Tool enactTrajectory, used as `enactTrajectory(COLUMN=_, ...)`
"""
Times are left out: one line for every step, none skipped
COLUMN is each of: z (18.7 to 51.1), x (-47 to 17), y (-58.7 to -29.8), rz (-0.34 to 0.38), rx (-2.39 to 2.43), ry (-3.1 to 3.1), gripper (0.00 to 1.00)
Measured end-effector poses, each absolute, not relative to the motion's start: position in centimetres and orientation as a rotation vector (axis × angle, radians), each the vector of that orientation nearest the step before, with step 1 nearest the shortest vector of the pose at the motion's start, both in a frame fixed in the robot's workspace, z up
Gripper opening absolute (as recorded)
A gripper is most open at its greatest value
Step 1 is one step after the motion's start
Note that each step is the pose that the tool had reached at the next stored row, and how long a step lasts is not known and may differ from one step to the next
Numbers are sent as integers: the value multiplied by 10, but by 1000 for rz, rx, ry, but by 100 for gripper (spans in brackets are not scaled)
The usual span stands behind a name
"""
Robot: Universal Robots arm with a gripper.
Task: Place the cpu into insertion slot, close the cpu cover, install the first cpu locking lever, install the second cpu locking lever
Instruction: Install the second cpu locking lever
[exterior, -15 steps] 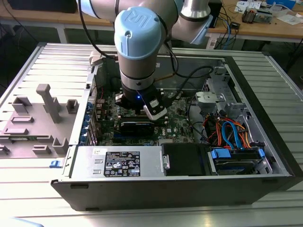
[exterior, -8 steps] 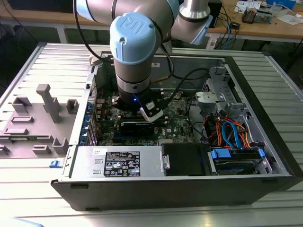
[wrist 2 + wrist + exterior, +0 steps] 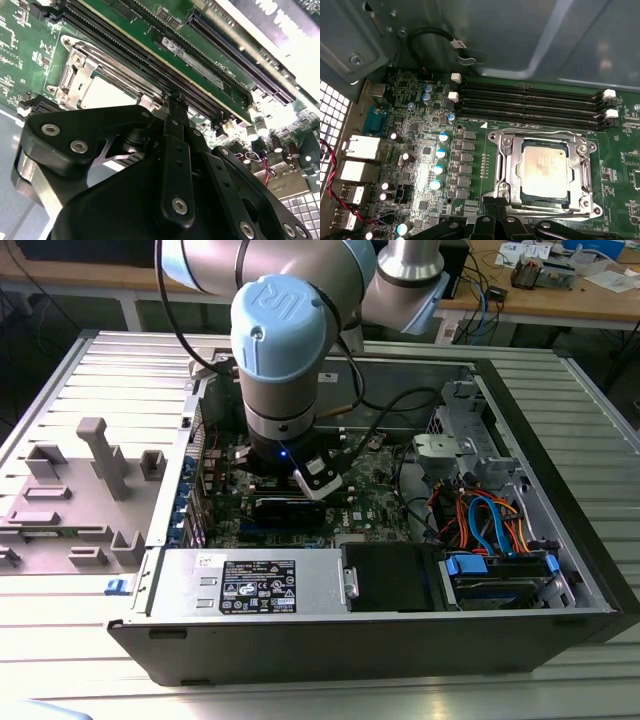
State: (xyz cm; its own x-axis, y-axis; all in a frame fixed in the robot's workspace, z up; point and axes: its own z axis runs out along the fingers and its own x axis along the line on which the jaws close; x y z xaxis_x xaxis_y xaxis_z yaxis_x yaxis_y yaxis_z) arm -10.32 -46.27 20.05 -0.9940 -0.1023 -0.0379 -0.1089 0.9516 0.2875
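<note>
Ribbed grey bench [image 3: 60, 570] carries your open computer case [image 3: 560, 540], with the arm reaching down into it so that the gripper [image 3: 318, 480] hangs just above the green motherboard [image 3: 375, 490]. You can see in the first wrist view that the cpu [image 3: 545, 169] already lies flat in the insertion slot [image 3: 542, 201], and the cpu cover [image 3: 585, 175] is down around it as a silvery frame, the chip's top showing through its opening. In the second wrist view the gripper [image 3: 175, 107] sits just beside that frame [image 3: 82, 75], near the long black memory slots [image 3: 125, 47]. Your jaws look closed, finger against finger, with nothing held between them. Placing and covering appear done, so you are most likely at the locking levers; whether either lever is latched I cannot tell from these views. That step calls for a closed fingertip pressing a thin wire lever down and sideways under its hook, kept clear of the memory slots and small capacitors [image 3: 440, 152] nearby.
</note>
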Motion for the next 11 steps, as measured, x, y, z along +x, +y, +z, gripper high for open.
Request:
enactTrajectory(z=200, x=-103, y=-462, rz=457, rx=-167, ry=3081, gripper=11)
enactTrajectory(z=199, x=-103, y=-461, rz=457, rx=-168, ry=3081, gripper=11)
enactTrajectory(z=199, x=-103, y=-460, rz=457, rx=-168, ry=3081, gripper=11)
enactTrajectory(z=198, x=-103, y=-459, rz=457, rx=-169, ry=3081, gripper=11)
enactTrajectory(z=197, x=-103, y=-459, rz=457, rx=-169, ry=3081, gripper=11)
enactTrajectory(z=197, x=-103, y=-459, rz=457, rx=-169, ry=3081, gripper=11)
enactTrajectory(z=197, x=-103, y=-459, rz=457, rx=-169, ry=3081, gripper=11)
enactTrajectory(z=197, x=-104, y=-459, rz=457, rx=-169, ry=3081, gripper=11)
enactTrajectory(z=197, x=-104, y=-459, rz=457, rx=-169, ry=3081, gripper=11)
enactTrajectory(z=197, x=-104, y=-459, rz=455, rx=-169, ry=3080, gripper=11)
enactTrajectory(z=197, x=-104, y=-459, rz=454, rx=-169, ry=3080, gripper=11)
